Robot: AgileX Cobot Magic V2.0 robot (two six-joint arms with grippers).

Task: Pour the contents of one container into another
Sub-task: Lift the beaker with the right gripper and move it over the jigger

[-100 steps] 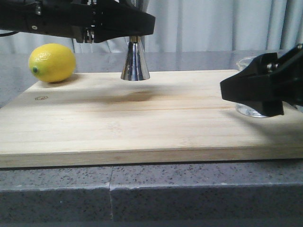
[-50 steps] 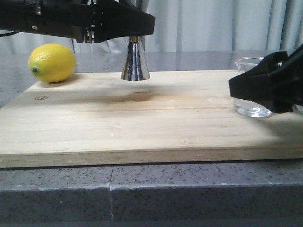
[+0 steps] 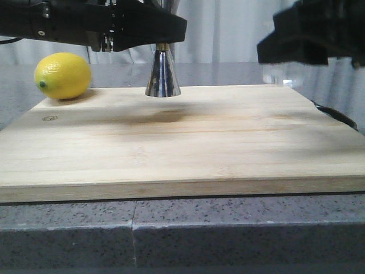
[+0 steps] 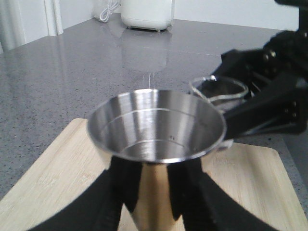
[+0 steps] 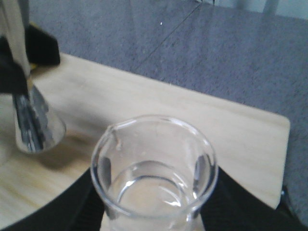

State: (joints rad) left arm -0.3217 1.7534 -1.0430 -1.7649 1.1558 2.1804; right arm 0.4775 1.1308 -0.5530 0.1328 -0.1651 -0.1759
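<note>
**Beaker aloft, jigger held at far edge**

Above the cutting board's right far corner, the right gripper pinches the glass beaker, upright, clear liquid in its bottom. Near the far edge, the left gripper is clamped on the steel jigger, whose base hangs above the board. A lemon rests at the far left corner.

Risks: the jigger's mouth is small, so a fast tilt would likely spill onto the wood; a lip misaligned with the cup would miss.

Hard to see: the front view hides the beaker behind the right arm, and the jigger's top is cut off.
</note>
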